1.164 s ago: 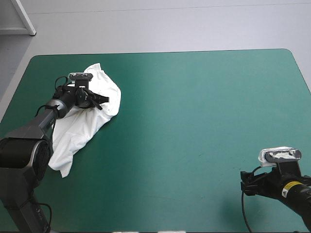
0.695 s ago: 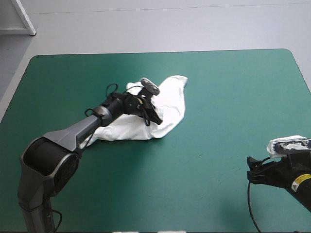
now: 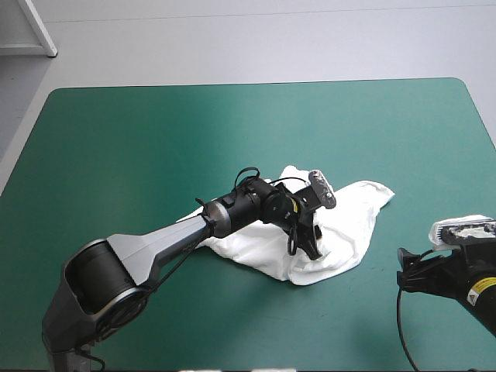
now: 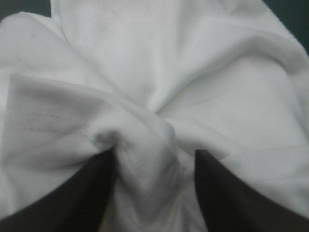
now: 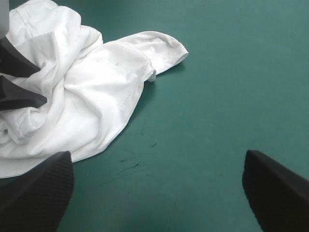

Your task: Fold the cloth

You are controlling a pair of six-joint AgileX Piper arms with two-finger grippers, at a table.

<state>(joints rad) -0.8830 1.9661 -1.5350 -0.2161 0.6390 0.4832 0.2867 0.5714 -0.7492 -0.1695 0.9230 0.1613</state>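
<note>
Teal-green worktop (image 3: 155, 132), T-shirt (image 3: 349, 225) crumpled right of centre. My left end effector (image 4: 154, 157) is letting go of a bunch of it; right end effector (image 5: 155, 155) spread wide nearby.

The teal-green cover (image 3: 155, 124) is lying flat and smooth. A few small dark marks (image 5: 136, 165) are showing on it.

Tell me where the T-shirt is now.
In the high view the T-shirt lies crumpled right of the table's centre, being released by the left claw; the open right claw sits to its right.
</note>
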